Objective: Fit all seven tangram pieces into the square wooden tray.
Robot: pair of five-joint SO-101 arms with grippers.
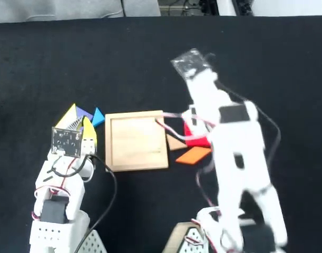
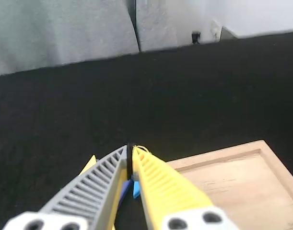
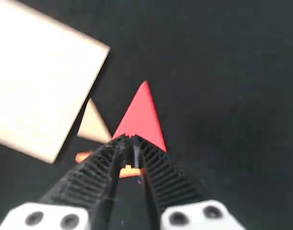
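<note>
Table (image 1: 45, 63): Black and wide. It holds everything.
Tray (image 1: 135, 114): A square wooden tray in the middle of the table. It has a low rim all around. Nothing is in it yet, so I think the job has hardly begun.
Red triangle (image 3: 141, 112): It lies flat on the table, just off the tray's right edge. It is the biggest piece on that side.
Yellow triangle (image 1: 68, 116): It lies flat by the tray's far left corner, partly under my left arm.
Orange piece (image 1: 193, 155): A slanted flat shape near the tray's near right corner, close to the red one.
Tan triangle (image 3: 93, 125): Small. It sits between the tray's right edge and the red triangle.
Dark blue piece (image 1: 84, 113) and light blue piece (image 1: 98, 117): Small, next to the yellow one. The light blue one is nearest the tray.
How they will feel: I think they are thin, stiff, light and smooth. They lie flat, so they could slip away. I would pinch one across two edges, near a corner.
Left pincer (image 2: 130, 149): It hangs over the yellow and blue pieces. Its tips are together, and I see nothing held in them.
Right pincer (image 3: 132, 139): It hangs over the wide end of the red triangle. Its tips are together too.
</note>
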